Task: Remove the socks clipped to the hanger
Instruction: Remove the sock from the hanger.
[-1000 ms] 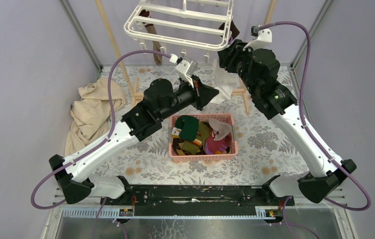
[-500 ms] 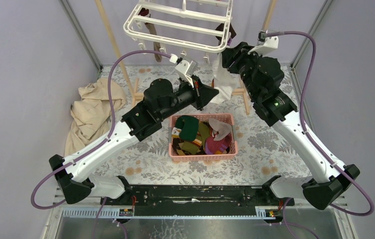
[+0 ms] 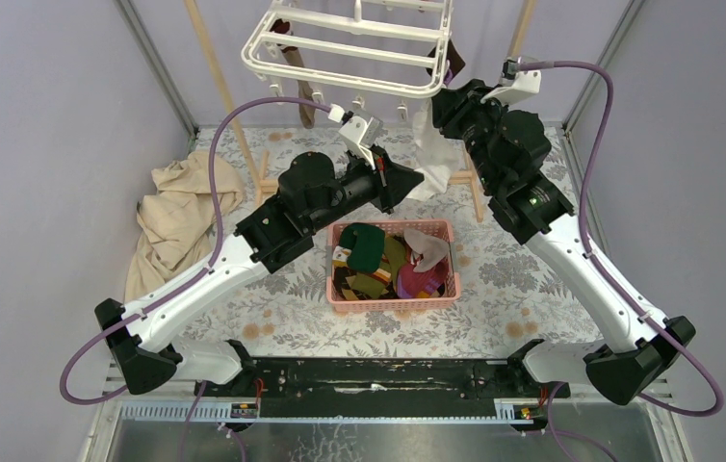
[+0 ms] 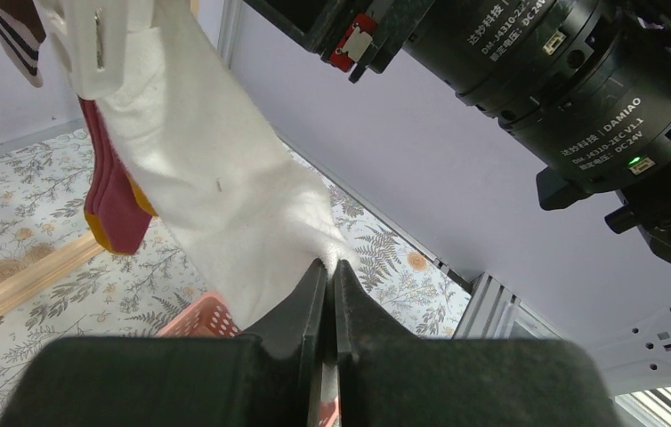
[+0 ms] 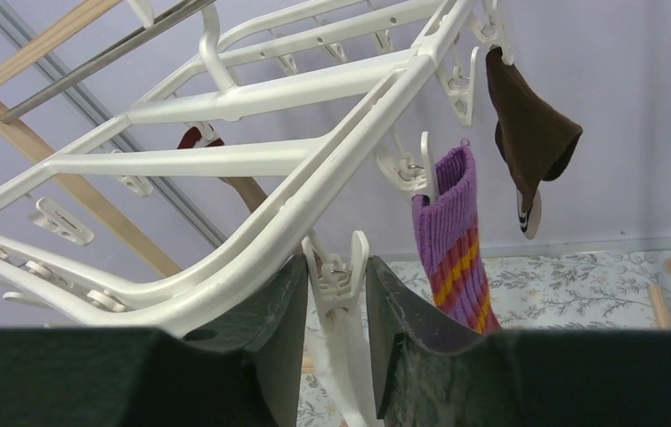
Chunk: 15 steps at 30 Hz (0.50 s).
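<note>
white cotton sock (image 4: pixel 225 178) hangs from a corner clip (image 5: pixel 339 283) of the hanger (image 5: pixel 252 160), its toe pinched in the left claw (image 4: pixel 327 267), which stays pressed together. the change is on the right: the right claw (image 5: pixel 334 267) has risen to the hanger's rim and its jaws have narrowed about that clip, one on each side; whether they squeeze it yet i cannot tell. release looks near, with the pink basket (image 3: pixel 393 301) waiting below. a purple striped sock (image 5: pixel 452 231) and a brown sock (image 5: pixel 528 133) are still clipped.
</note>
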{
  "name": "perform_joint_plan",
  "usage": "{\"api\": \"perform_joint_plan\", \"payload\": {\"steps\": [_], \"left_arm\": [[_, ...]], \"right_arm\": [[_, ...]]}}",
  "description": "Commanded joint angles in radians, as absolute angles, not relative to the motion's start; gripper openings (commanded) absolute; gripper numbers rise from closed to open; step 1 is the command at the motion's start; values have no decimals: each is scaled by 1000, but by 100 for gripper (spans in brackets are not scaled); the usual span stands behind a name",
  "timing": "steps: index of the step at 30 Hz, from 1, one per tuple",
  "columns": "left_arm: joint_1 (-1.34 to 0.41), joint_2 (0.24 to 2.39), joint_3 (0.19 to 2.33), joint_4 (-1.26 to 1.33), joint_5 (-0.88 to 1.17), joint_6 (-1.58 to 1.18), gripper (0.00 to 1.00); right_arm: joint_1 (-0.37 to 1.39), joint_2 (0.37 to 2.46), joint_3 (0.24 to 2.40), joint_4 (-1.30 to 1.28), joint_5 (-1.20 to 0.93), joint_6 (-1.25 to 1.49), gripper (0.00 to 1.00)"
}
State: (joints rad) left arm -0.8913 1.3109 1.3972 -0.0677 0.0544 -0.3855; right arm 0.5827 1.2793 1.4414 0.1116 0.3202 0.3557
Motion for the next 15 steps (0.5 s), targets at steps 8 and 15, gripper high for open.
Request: {"api": "perform_joint_plan", "payload": {"steps": [8, 15], "left_arm": [[-898, 1279, 1409, -44, 30, -364, 4], [-898, 1259, 1375, -52, 25, -366, 4]], "right_arm": [[591, 1288, 1470, 162, 313, 361, 7], [591, 1293, 1470, 146, 287, 372, 18]]}}
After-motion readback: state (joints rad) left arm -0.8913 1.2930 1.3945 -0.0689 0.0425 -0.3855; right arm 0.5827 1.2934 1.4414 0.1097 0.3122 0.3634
